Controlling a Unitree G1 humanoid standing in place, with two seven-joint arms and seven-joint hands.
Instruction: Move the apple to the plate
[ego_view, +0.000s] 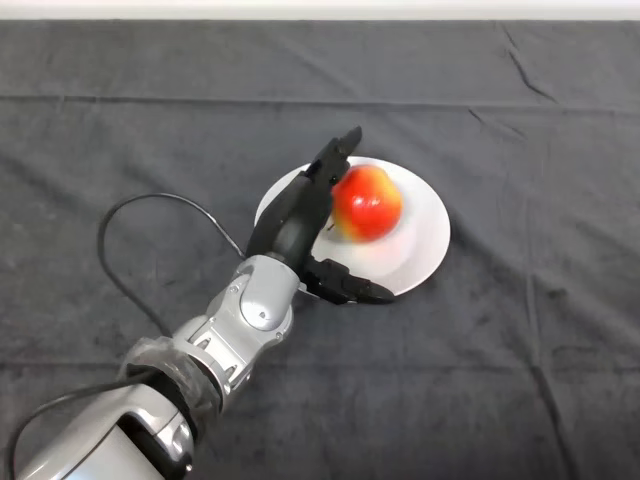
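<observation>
— So, where do we find the apple (367, 203)?

— We see it on the plate (425, 245), a little beyond and right of the plate's middle. It is red with a yellow patch low on its left side (the side nearest the palm).

— And the hand (290, 222)?

— We see it come in from the lower left on the grey arm (215, 345) and lie over the plate's left rim. The palm sits just beside the apple's left side; we cannot tell for sure whether it touches.

— How do the fingers (335, 160) stand?

— We see them spread and fairly straight. The upper ones reach up and right past the apple's top left, close against it. The thumb (350, 289) points right, below the apple, over the plate's lower left rim, and we see white plate between thumb and apple. So the hand cups the apple loosely from the left and does not close round it.

— Where is the plate on the bench (520, 380)?

— We see it near the middle, white and round, lying flat on the dark cloth (120, 130). The cloth has a few creases, mostly toward the far right.

— Is the apple upright?

— It seems not; a stalk shows at its lower left.
</observation>
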